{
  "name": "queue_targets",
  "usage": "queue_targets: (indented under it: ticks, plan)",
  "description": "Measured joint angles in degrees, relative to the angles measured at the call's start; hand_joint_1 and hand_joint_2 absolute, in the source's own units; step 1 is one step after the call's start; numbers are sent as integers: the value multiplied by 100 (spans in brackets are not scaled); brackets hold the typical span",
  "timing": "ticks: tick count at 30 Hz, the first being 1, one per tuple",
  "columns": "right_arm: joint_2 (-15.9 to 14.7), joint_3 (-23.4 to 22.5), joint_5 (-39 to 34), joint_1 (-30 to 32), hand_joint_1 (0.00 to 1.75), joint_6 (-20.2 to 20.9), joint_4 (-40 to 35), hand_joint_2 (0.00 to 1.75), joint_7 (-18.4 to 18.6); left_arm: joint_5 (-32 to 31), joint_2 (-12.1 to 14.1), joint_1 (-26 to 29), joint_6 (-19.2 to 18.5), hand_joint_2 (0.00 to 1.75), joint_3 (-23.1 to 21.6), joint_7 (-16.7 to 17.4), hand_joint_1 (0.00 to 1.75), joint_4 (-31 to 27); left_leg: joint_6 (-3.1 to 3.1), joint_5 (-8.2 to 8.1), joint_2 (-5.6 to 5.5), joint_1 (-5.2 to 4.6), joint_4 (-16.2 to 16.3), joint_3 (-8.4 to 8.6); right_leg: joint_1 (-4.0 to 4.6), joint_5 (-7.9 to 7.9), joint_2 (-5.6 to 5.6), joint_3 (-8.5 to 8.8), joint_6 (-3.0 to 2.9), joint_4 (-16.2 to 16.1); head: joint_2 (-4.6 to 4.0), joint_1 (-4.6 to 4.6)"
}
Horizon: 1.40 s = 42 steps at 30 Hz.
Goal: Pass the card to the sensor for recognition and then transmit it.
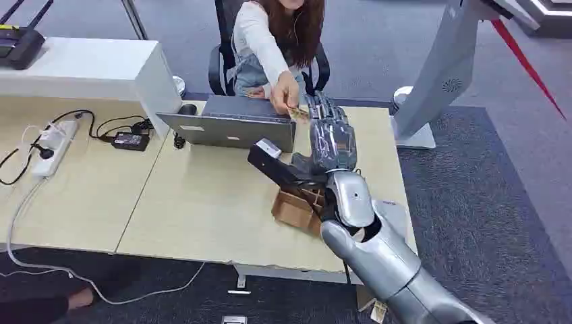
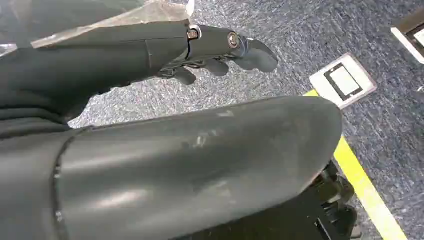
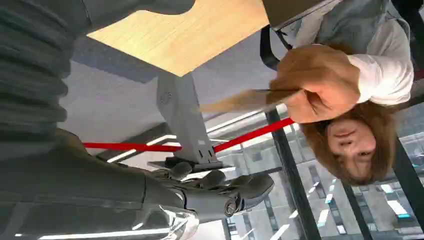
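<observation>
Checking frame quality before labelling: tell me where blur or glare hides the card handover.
Head view: sharp, evenly lit, card small between the person's hand and right hand. Right wrist view: card motion-blurred, ceiling lights bright. Left wrist view: left hand dark, floor soft.

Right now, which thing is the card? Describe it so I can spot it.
Find the grey laptop at the desk's far edge. Just right of it, the seated person's hand pinches the card above the right hand: thin, flat, tan.

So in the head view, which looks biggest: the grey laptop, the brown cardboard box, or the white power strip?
Largest: grey laptop.
Brown cardboard box and white power strip look smaller; the robot's arm partly hides the box.
</observation>
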Motion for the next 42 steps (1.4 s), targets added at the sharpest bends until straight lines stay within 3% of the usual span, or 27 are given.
queue_targets:
  ticks: [9,10,11,12,14,18,19,42]
  plan:
    - [50,39,20,-72,0,7,177,175,9,0,-2,-1,-9,0,-4,2,0,0,0,0,0,0,0,0,0,0,0,0,0,0,0,0]
    - [59,48,22,-92,9,9,188,175,11,0,-2,0,-11,0,-4,2,0,0,0,0,0,0,0,0,0,0,0,0,0,0,0,0]
    - [72,48,26,-111,65,22,199,175,22,0,-2,0,-13,0,-4,2,0,0,0,0,0,0,0,0,0,0,0,0,0,0,0,0]
    - [92,48,37,-134,140,42,212,175,37,-2,-2,0,-18,0,-4,2,0,0,0,0,0,0,0,1,0,0,0,0,0,0,0,0]
    - [116,52,39,-168,155,61,216,175,48,-4,-4,-2,-20,0,-4,2,0,0,0,0,1,0,0,1,0,0,1,0,0,0,0,0]
    - [157,55,39,-204,159,70,218,175,57,-4,-4,-1,-20,0,-4,2,0,0,0,0,1,0,0,1,0,0,0,0,0,0,0,0]
    - [162,55,39,-206,175,70,216,175,61,-7,-4,-1,-20,0,-4,2,0,0,0,0,1,0,0,0,0,0,0,0,0,0,0,0]
    - [212,63,-31,-233,175,-205,562,175,15,-17,-26,0,-17,0,-70,2,0,0,0,0,0,0,0,0,0,0,0,-2,0,0,0,0]
